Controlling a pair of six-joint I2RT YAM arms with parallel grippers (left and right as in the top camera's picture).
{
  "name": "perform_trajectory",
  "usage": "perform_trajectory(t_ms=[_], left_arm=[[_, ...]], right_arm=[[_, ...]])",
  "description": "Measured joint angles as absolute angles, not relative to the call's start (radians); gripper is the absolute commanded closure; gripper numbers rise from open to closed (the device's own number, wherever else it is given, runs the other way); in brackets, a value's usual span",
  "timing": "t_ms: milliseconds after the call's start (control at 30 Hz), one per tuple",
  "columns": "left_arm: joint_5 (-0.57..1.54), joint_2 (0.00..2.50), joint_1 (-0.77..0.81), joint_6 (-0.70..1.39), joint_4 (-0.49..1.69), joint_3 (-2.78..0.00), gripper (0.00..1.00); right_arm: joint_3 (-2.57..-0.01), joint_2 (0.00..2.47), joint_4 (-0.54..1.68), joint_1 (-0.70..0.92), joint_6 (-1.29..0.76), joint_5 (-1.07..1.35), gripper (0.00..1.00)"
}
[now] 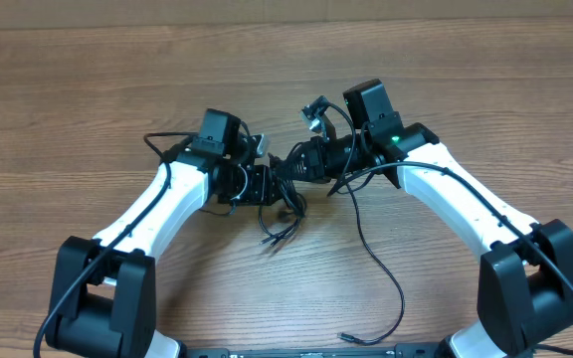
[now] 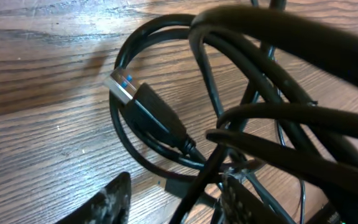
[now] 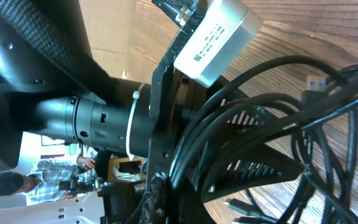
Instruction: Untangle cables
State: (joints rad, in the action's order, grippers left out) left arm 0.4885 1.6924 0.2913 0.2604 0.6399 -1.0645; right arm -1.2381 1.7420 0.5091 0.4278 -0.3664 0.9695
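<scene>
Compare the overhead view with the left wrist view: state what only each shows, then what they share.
Only overhead: the left arm and right arm meeting over the knot, and one long cable trailing off to a free plug. Only left wrist: a silvery plug tip with blue markings, close up. Both: the tangled black cables on the wooden table.

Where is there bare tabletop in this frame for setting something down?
Bare wood: the whole far strip of the table beyond both arms, and the near patch between the left arm and the trailing cord. Crowded: the centre, where the cables bunch between the arm tips.
</scene>
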Motion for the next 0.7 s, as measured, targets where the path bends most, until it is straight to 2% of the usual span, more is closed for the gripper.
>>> perform_trajectory(t_ms=[67, 133, 333, 467, 700], left_arm=[[0.48, 1.692, 0.294, 0.271, 0.637, -1.065, 0.75], [0.473, 1.692, 0.293, 0.281, 0.635, -1.064, 0.84], [0.478, 1.692, 0.292, 0.278, 0.634, -1.064, 0.85], [0.529, 1.692, 0.279, 0.249, 0.636, -1.064, 0.91], [0.626, 1.651, 0.271, 0.178, 0.664, -1.064, 0.91]], right_arm=[[-1.238, 1.742, 0.508, 0.428, -0.366, 0.97, 0.96], [-1.238, 1.742, 0.508, 0.428, -0.366, 0.968, 0.96], [-1.238, 1.742, 0.509, 0.428, -0.366, 0.944, 0.96], [-1.238, 1.742, 0.509, 0.428, -0.367, 0.928, 0.96], [-1.238, 1.742, 0.518, 0.428, -0.389, 0.839, 0.96]])
